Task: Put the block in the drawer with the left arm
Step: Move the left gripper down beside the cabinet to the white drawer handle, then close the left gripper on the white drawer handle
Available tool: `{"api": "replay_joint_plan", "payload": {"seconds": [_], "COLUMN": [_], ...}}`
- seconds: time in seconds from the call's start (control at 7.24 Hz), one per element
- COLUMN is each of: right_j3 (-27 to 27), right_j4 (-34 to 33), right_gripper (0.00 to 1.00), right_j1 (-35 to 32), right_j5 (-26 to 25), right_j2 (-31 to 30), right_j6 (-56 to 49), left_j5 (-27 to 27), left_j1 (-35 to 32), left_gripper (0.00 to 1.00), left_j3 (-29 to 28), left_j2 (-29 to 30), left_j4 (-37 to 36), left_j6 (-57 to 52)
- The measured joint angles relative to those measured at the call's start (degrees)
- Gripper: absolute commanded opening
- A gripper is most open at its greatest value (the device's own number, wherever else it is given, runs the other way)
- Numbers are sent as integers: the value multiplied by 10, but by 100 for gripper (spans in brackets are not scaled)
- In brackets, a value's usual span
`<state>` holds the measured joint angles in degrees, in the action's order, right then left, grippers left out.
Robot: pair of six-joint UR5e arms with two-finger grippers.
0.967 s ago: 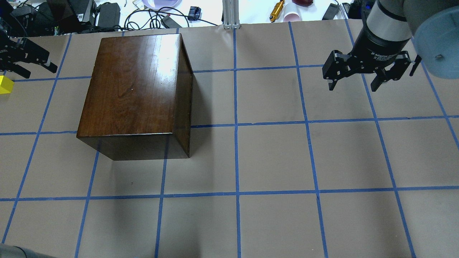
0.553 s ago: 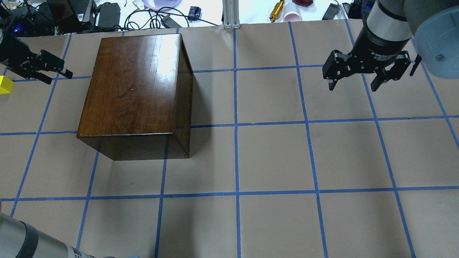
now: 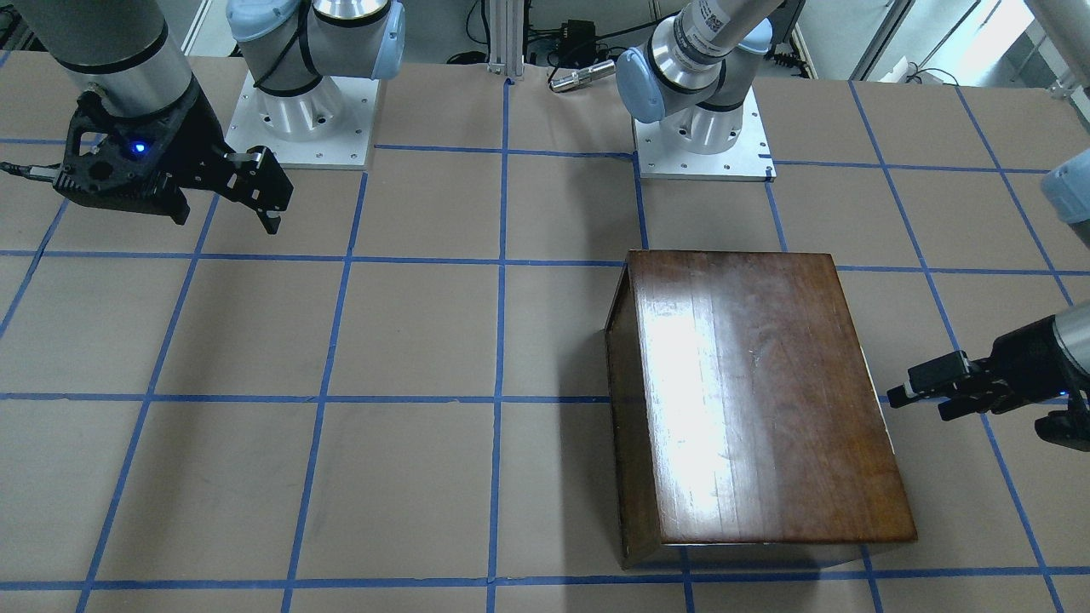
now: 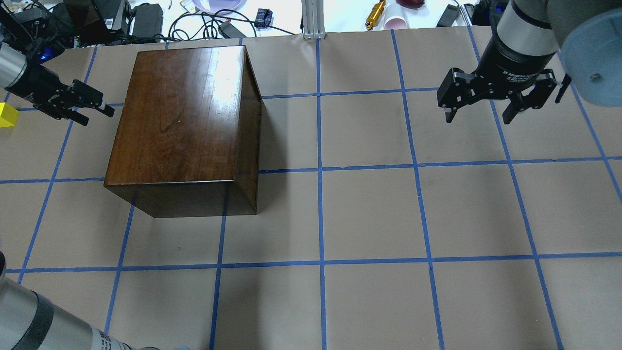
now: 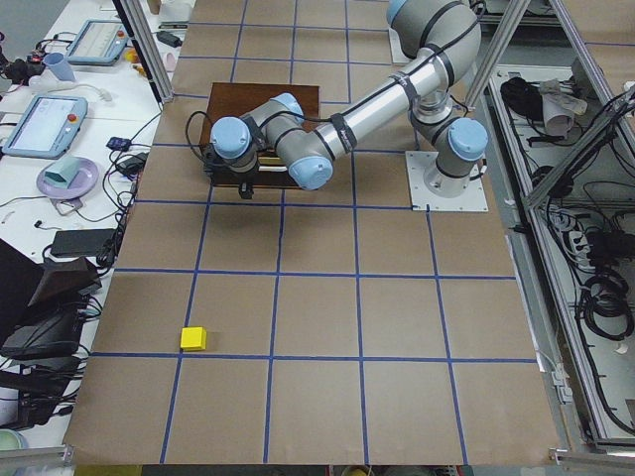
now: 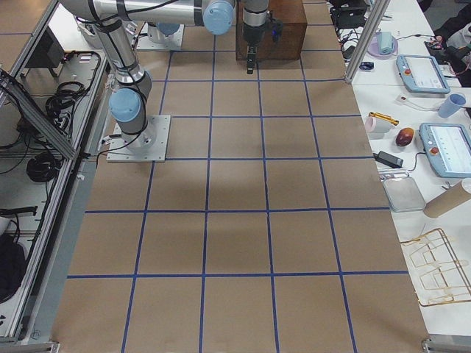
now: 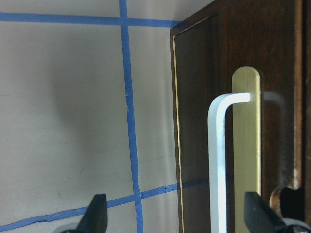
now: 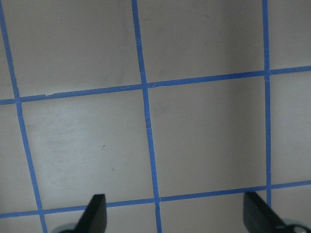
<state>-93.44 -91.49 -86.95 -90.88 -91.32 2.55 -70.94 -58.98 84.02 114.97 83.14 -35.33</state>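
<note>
The yellow block (image 4: 7, 115) lies on the table at the far left edge, also in the exterior left view (image 5: 193, 338). The dark-brown wooden box (image 4: 182, 112) stands left of centre. Its drawer is shut; only the dark front panel (image 7: 194, 121) with the metal pull (image 7: 246, 136) shows, and the pale tray is hidden. My left gripper (image 4: 97, 114) is open and empty. It points at the box's left face, a short gap from it, well right of the block. My right gripper (image 4: 478, 114) is open and empty at the far right.
Blue tape lines grid the brown table (image 4: 369, 214). Cables and clutter (image 4: 146, 17) lie beyond the far edge. My left forearm (image 4: 29, 325) crosses the near left corner. The arm bases (image 3: 698, 136) stand at the robot's side.
My left gripper has moved down beside the box's left face. Its forearm has come into the near left corner. The right arm has not moved.
</note>
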Motion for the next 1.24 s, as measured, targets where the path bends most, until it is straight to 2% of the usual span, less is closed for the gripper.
{"api": "replay_joint_plan", "payload": {"seconds": [1.24], "right_j3": [0], "right_j4": [0], "right_gripper": [100], "right_j1": [0], "right_j5": [0], "right_j2": [0], "right_j6": [0], "left_j5": [18], "left_j1": [-2], "left_gripper": [100], "left_j3": [14], "left_j2": [26], "left_j4": [-4], "left_j6": [4]}}
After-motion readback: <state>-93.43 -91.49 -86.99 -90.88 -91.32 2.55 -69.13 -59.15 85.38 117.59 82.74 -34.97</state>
